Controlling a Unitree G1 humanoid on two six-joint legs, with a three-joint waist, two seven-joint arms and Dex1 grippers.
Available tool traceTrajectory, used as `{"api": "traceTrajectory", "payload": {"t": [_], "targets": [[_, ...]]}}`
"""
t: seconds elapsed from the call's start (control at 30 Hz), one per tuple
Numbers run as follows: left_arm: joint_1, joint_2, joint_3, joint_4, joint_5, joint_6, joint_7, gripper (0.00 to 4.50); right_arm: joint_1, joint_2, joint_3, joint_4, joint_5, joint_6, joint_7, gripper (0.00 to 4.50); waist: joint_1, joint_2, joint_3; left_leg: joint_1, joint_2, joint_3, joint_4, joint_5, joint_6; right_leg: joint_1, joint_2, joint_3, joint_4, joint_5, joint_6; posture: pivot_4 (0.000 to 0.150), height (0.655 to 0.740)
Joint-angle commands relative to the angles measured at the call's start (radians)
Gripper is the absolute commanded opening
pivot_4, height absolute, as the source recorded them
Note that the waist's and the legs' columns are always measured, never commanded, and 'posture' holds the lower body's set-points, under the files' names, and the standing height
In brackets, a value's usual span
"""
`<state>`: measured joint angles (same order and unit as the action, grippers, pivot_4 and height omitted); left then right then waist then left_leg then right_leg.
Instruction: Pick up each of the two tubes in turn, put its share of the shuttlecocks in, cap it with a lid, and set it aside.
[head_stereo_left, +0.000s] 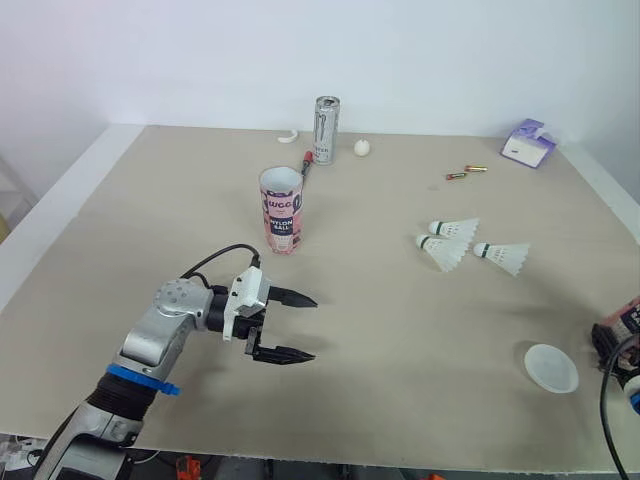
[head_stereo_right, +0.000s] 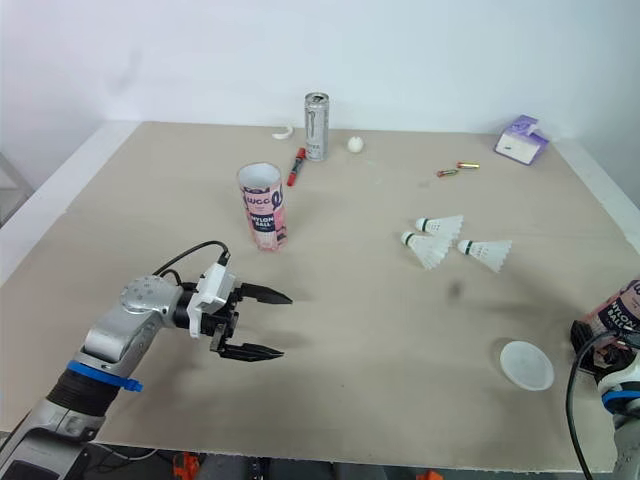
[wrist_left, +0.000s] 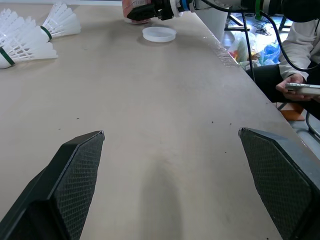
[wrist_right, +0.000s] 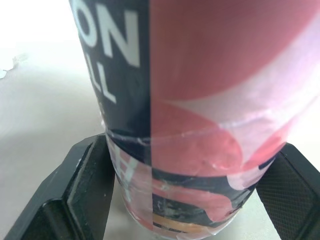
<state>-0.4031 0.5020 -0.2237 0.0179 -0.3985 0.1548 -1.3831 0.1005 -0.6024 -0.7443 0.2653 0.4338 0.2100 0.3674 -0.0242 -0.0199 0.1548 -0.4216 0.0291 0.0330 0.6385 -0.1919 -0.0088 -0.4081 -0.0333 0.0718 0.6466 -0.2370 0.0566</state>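
Beige tabletop (head_stereo_left: 400, 330) against a plain white wall, w/ odds and ends along the far edge. We see the L gripper (head_stereo_left: 313, 328) just above the surface, jaws spread wide w/ nothing btwn them. In the L wrist view its black fingers (wrist_left: 75, 175) frame bare tabletop.

Beyond the L jaws, toward the wall and near them, the upright tube (head_stereo_left: 281, 210) stands uncapped, pink w/ a dark label. Farther out past it, well apart from the L jaws, we find a drink can (head_stereo_left: 326, 130), a red pen (head_stereo_left: 308, 160) just beside the can, a white ball (head_stereo_left: 362, 148) and a curved white scrap (head_stereo_left: 288, 136).

Ahead of the L jaws, well apart, three shuttlecocks (head_stereo_left: 443, 250) lie in a loose cluster, green bands at the cork ends. Past them sit two batteries (head_stereo_left: 466, 172) and a purple box (head_stereo_left: 528, 143).

At the table's edge the R gripper (wrist_right: 192, 150) is clamped round the second tube (wrist_right: 200, 75), one finger on each side against its lower wall. We can't tell whether its base rests on the tabletop. A white lid (head_stereo_left: 551, 367) lies flat just beside the R jaws, btwn them and the L jaws.

Off the table, past the R jaws, a person's hand (wrist_left: 295, 82) holds a phone (wrist_left: 306, 89).
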Motion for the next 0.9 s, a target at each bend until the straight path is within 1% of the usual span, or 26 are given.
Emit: {"api": "traceTrajectory", "payload": {"t": [0.03, 0.13, 0.6, 0.67, 0.7, 0.73, 0.9], "targets": [[0.009, 0.017, 0.013, -0.046, -0.008, -0.002, 0.002, 4.5, -0.014, -0.018, 0.005, -0.001, -0.022, -0.053, 0.002, 3.17, 0.0, 0.0, 0.0, 0.0, 0.0, 0.0, 0.0, 0.0, 0.0, 0.0, 0.0, 0.0, 0.0, 0.0, 0.0, 0.15, 0.74], [0.008, 0.018, 0.01, -0.044, -0.007, -0.003, 0.002, 4.5, -0.016, -0.015, 0.011, -0.006, -0.03, -0.059, -0.004, 3.07, 0.0, 0.0, 0.0, 0.0, 0.0, 0.0, 0.0, 0.0, 0.0, 0.0, 0.0, 0.0, 0.0, 0.0, 0.0, 0.15, 0.74], [0.004, 0.023, 0.008, -0.043, -0.005, -0.005, 0.001, 4.5, -0.007, 0.0, 0.006, -0.019, -0.025, -0.053, -0.027, 3.07, 0.0, 0.0, 0.0, 0.0, 0.0, 0.0, 0.0, 0.0, 0.0, 0.0, 0.0, 0.0, 0.0, 0.0, 0.0, 0.15, 0.74], [0.004, 0.024, 0.008, -0.041, -0.004, -0.007, -0.001, 4.5, -0.005, 0.004, 0.001, -0.024, -0.017, -0.042, -0.032, 4.03, 0.0, 0.0, 0.0, 0.0, 0.0, 0.0, 0.0, 0.0, 0.0, 0.0, 0.0, 0.0, 0.0, 0.0, 0.0, 0.15, 0.74], [0.004, 0.024, 0.007, -0.041, -0.003, -0.007, 0.0, 4.5, -0.003, 0.004, 0.002, -0.024, -0.016, -0.042, -0.03, 4.03, 0.0, 0.0, 0.0, 0.0, 0.0, 0.0, 0.0, 0.0, 0.0, 0.0, 0.0, 0.0, 0.0, 0.0, 0.0, 0.15, 0.74], [0.004, 0.024, 0.007, -0.04, -0.002, -0.008, 0.0, 4.5, -0.001, 0.003, 0.003, -0.024, -0.016, -0.043, -0.029, 4.35, 0.0, 0.0, 0.0, 0.0, 0.0, 0.0, 0.0, 0.0, 0.0, 0.0, 0.0, 0.0, 0.0, 0.0, 0.0, 0.15, 0.74], [0.005, 0.025, 0.006, -0.042, -0.001, -0.007, 0.001, 4.5, 0.009, 0.003, 0.002, -0.029, -0.01, -0.04, -0.028, 4.35, 0.0, 0.0, 0.0, 0.0, 0.0, 0.0, 0.0, 0.0, 0.0, 0.0, 0.0, 0.0, 0.0, 0.0, 0.0, 0.15, 0.74]]}}
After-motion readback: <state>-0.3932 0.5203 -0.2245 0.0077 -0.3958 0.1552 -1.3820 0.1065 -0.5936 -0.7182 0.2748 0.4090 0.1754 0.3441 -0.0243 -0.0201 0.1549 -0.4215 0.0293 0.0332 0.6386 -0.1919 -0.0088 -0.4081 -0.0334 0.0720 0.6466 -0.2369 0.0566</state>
